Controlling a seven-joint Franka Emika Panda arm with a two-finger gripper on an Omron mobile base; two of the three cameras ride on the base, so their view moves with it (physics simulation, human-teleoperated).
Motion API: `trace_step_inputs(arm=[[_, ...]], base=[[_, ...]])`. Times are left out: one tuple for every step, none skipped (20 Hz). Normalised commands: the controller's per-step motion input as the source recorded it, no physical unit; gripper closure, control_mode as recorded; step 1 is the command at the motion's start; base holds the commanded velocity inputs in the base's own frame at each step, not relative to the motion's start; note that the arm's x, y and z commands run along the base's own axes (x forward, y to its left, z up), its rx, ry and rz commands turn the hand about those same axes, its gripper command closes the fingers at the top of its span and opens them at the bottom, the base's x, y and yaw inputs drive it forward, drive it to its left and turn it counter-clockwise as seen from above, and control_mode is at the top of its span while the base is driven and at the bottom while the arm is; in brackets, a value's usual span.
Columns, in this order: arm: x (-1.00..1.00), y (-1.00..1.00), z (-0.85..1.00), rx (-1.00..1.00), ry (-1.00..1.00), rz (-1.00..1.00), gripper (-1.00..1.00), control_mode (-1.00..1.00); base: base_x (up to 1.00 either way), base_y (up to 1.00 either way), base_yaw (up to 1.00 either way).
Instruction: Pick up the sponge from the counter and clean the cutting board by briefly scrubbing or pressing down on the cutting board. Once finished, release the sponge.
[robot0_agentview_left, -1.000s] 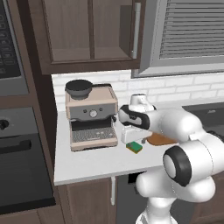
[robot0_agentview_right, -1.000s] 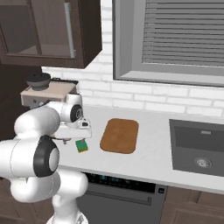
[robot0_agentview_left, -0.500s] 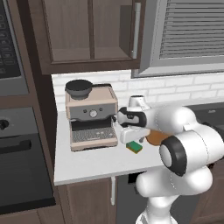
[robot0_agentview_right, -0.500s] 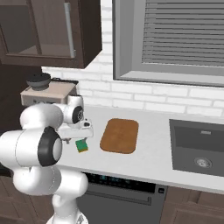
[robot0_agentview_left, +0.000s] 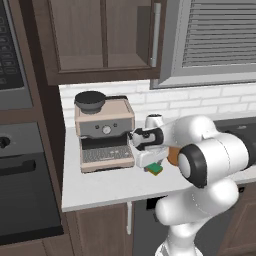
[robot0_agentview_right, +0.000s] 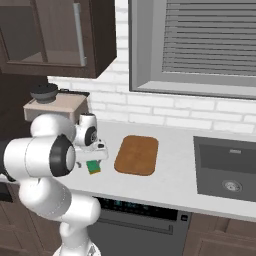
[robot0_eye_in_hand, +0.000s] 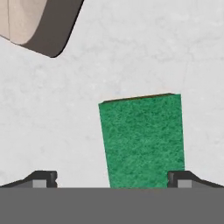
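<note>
Grey-white counter (robot0_eye_in_hand: 52, 109) under the gripper (robot0_eye_in_hand: 111, 177), jaws fully spread, holding nothing; green sponge (robot0_eye_in_hand: 142, 140) lies between the tips, coffee machine (robot0_eye_in_hand: 37, 24) at 11 o'clock.

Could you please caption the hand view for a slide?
Open gripper poised above the green sponge on the counter.

Two base views flanking the arm, sharing the counter (robot0_agentview_left: 100, 187), hand view close overhead

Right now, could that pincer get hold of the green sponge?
Probably yes. The pincer hangs open right above the sponge, which lies flat on the counter with nothing over it, though it sits off-centre toward one fingertip.
</note>
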Motion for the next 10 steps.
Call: trace_step_inputs(arm=[[0.27, 0.0, 0.0, 0.0, -0.01, 0.01, -1.0, -1.0], [0.24, 0.0, 0.0, 0.0, -0.03, 0.0, -1.0, -1.0], [0.23, 0.0, 0.0, 0.0, -0.03, 0.0, -1.0, -1.0], [0.22, 0.0, 0.0, 0.0, -0.03, 0.0, -1.0, -1.0], [0.2, 0.0, 0.0, 0.0, -0.02, 0.0, -1.0, -1.0], [0.17, 0.0, 0.0, 0.0, -0.01, 0.0, -1.0, -1.0], [0.1, 0.0, 0.0, 0.0, -0.03, 0.0, -1.0, -1.0], [0.09, 0.0, 0.0, 0.0, -0.04, 0.0, -1.0, -1.0], [0.04, 0.0, -0.01, 0.0, -0.05, 0.0, -1.0, -1.0], [0.06, 0.0, -0.03, 0.0, -0.07, 0.0, -1.0, -1.0]], base=[[0.0, 0.0, 0.0], [0.0, 0.0, 0.0], [0.0, 0.0, 0.0], [0.0, 0.0, 0.0], [0.0, 0.0, 0.0], [0.0, 0.0, 0.0], [0.0, 0.0, 0.0], [0.0, 0.0, 0.0], [0.0, 0.0, 0.0], [0.0, 0.0, 0.0]])
